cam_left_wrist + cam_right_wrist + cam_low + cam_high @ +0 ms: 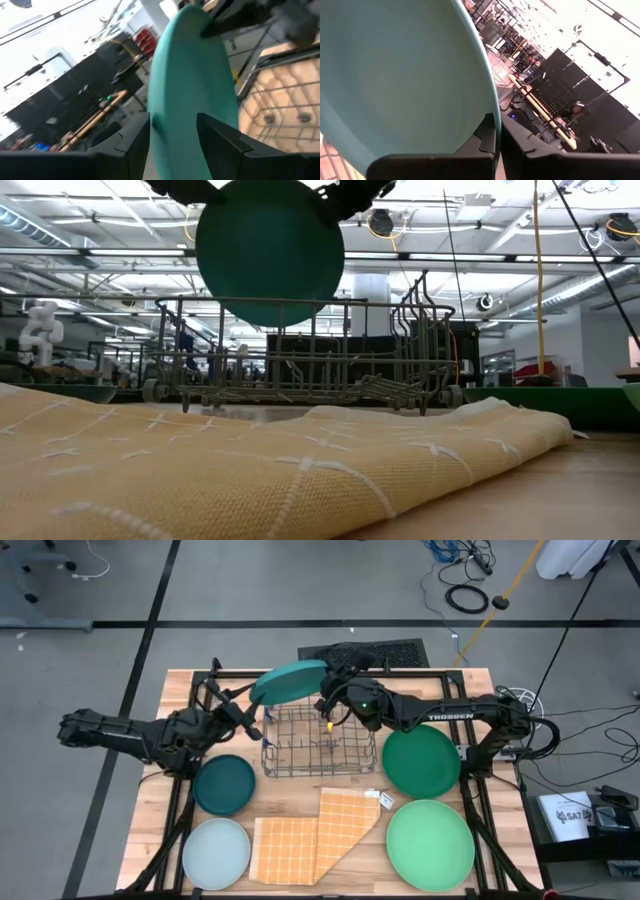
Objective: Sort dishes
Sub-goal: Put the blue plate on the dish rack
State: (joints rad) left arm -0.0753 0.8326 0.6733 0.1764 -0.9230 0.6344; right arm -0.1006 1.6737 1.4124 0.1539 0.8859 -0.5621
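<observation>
Above the far-left corner of the grey wire rack [322,743] the teal-blue plate [290,681] hangs in the air, tilted up on edge, and both arms are on it. The right gripper [496,131] is clamped tight on the plate's rim, fingers pressed together with the edge pinched between them. The left gripper [172,131] sits at the opposite rim with its fingers apart, one on each side of the plate; from the left wrist view there looks to be a gap around the edge, so it straddles rather than pinches.

From the low view the plate shows as a dark round disc just over the rack's top rail, its lower edge dipping behind the wires. The rack itself, standing at the middle of the bench [180,685], is carrying no dishes.

Out on the bench, the dark teal plate [224,784] lies flat to the left of the rack, and the pale blue plate [216,853] lies nearer the front edge below it. On the right, the deep green plate [421,761] lies just beside the rack, and the light green plate [430,845] lies in front of that. Between the two pairs, the orange checked cloth [318,832] is spread in front of the rack.
</observation>
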